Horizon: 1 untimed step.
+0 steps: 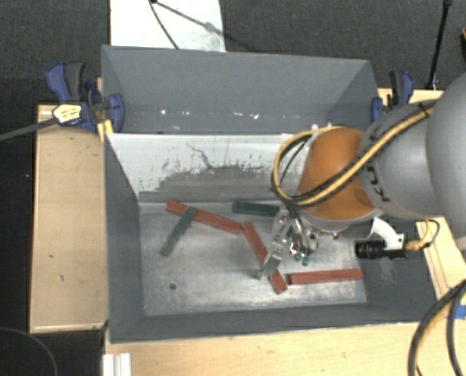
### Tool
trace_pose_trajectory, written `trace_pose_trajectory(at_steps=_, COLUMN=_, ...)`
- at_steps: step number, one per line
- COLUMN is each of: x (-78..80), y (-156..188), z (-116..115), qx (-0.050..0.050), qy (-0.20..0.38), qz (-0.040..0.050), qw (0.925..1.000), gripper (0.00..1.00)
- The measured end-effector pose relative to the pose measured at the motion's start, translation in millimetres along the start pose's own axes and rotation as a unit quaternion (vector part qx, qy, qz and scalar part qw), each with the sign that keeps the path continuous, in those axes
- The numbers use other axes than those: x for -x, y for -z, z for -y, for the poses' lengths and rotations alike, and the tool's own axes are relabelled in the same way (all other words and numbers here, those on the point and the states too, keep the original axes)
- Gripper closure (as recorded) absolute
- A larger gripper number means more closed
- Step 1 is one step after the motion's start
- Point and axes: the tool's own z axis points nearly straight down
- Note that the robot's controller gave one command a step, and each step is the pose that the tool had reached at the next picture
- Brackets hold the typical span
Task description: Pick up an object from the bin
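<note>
Nearest, in the lower right of the bin (123, 210), a red stick (324, 276) lies flat, running left to right on the grey floor. Just to its left the gripper (273, 263) is down at floor level, at the lower end of a slanted red stick (256, 243) that runs up and left from there. That slanted stick looks like the one being gone for. Whether the gripper is clenched or released cannot be told from here, and nothing can be seen lifted. The pick therefore seems to be at the reach-and-close stage, with grasping and raising still left to do. Further back, a long red stick (209, 219) crosses the middle, with a green stick (176, 233) leaning off its left end. Another green stick (256, 207) lies at the foot of the back wall.
</note>
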Motion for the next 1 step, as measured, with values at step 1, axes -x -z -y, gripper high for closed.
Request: trace_pose_trajectory(at_steps=1, x=-0.8, y=0.6, z=-2.2, qx=0.002, qy=-0.001, qz=-0.0002, qw=1.0000, gripper=1.00)
